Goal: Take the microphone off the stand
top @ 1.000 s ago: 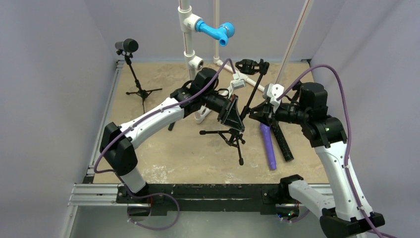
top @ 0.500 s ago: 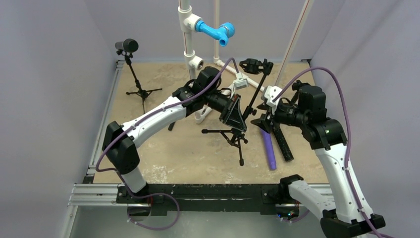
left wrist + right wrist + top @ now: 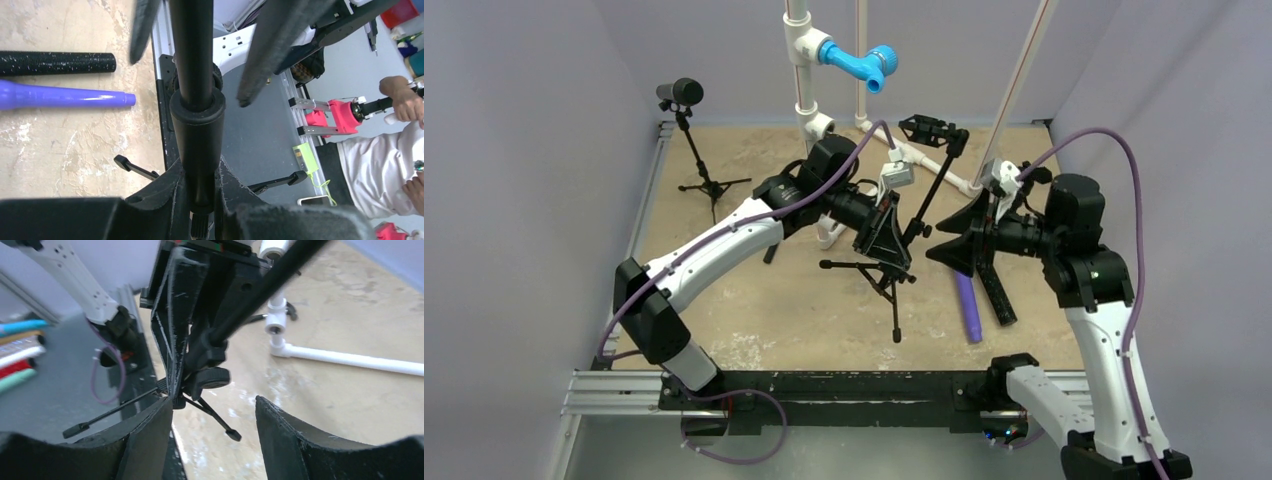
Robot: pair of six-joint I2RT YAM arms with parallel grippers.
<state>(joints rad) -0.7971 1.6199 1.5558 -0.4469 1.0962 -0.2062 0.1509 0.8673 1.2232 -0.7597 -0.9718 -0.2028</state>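
L gripper [image 3: 886, 236] pinches the stand [image 3: 934, 186] low on its pole, just above the leg hub; in L wrist view its fingers [image 3: 167, 197] press the pole from both sides, no gap.

Stand is tilted; pole leans up & toward back R, ending in a clip [image 3: 929, 128]; legs splayed, one pointing L, one toward the near edge; can't tell if any foot touches the table [image 3: 724, 300].

R gripper [image 3: 939, 250] is spread wide, nothing btwn its fingers; it hangs just R of the stand's hub, tips aimed at it, not touching; in R wrist view the fingers [image 3: 145, 440] frame the hub & L gripper across an open gap.

Purple mic [image 3: 967, 305] is off the stand, flat on the table, R of the legs; its far end is hidden under R gripper in top view; its long axis runs near-to-far.

Black rod [image 3: 996, 292] lies just R of the mic, roughly parallel; L wrist view shows a narrow strip of table btwn them, so apart there; their far ends are covered, can't tell.

Back L corner: 2nd mic [image 3: 686, 92] upright on a small tripod [image 3: 709, 185], well apart from the arms; back centre: white pipe [image 3: 802, 60] w/ blue fitting [image 3: 859, 62].
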